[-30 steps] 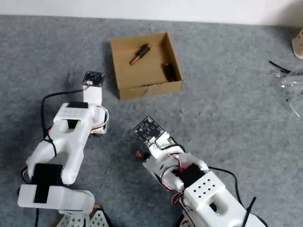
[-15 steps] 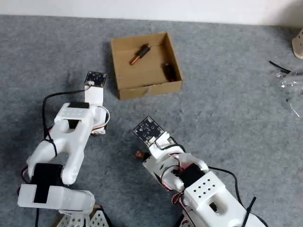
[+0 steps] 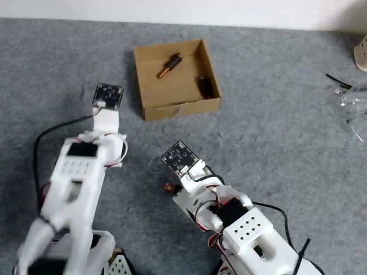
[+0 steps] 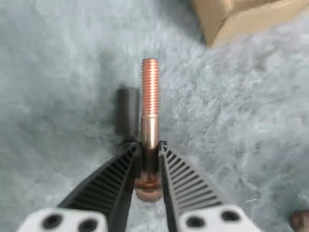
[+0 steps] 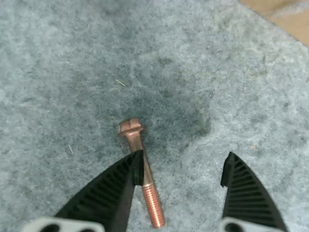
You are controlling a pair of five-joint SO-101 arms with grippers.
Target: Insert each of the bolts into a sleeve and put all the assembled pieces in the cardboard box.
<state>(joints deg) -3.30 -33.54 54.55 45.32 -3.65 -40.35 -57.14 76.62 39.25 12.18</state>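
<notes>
Bolts are at two stages here. The held bolt (image 4: 150,92) is pinched near its head between the closed fingers of the left gripper (image 4: 148,145), with its threaded end pointing away from the wrist over the grey felt (image 4: 58,58). A black sleeve (image 4: 127,111) lies on the felt just beside it and roughly parallel. Whether the two touch cannot be told.

The cardboard box (image 3: 180,109) sits toward the far edge of the felt, near this arm. It already holds one assembled piece (image 3: 170,65) in the middle and another (image 3: 205,86) against a side wall.

The right gripper (image 5: 183,162) hovers low toward the near edge with its jaws spread wide. The loose bolt (image 5: 146,181) lies flat on the felt by the tip of one finger, its threaded end showing between the two.

The step in hand appears to be lifting the held bolt, with the sleeve left on the felt. To mate the two well later, the thread tip should be brought to the sleeve's open mouth rather than alongside it, with the bolt's axis lowered until it matches the sleeve's.

The sleeve is light and lies unrestrained, so an off-centre push would probably skid or roll it across the felt. A slow, straight entry is called for, ideally with the sleeve steadied. The grip near the head should stay firm so the bolt does not pivot on contact.
</notes>
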